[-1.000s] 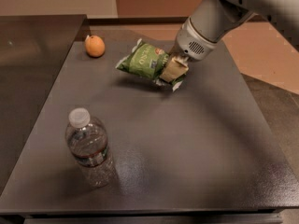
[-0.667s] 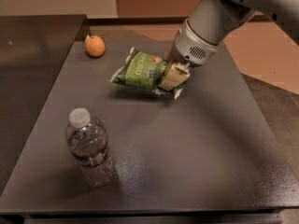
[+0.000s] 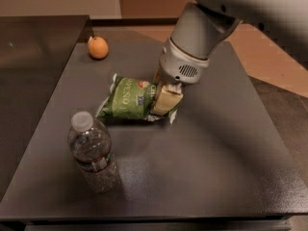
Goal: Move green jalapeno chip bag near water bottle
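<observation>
The green jalapeno chip bag (image 3: 129, 98) is in the middle of the dark table, held at its right end. My gripper (image 3: 164, 99) comes down from the upper right and is shut on that end of the bag, its tan fingers (image 3: 167, 100) covering the crimped edge. The water bottle (image 3: 93, 152), clear with a white cap, stands on the table at the front left, just below and left of the bag. A small gap separates the bag from the bottle's cap.
A round orange fruit (image 3: 98, 47) sits at the table's back left. The dark table (image 3: 211, 158) has its front edge at the bottom of the view. A second dark surface (image 3: 33, 52) adjoins it on the left. Tan floor shows at the back right.
My gripper has carried the chip bag from the back of the table forward and left, toward the water bottle. The bottle and the orange fruit have not moved.
</observation>
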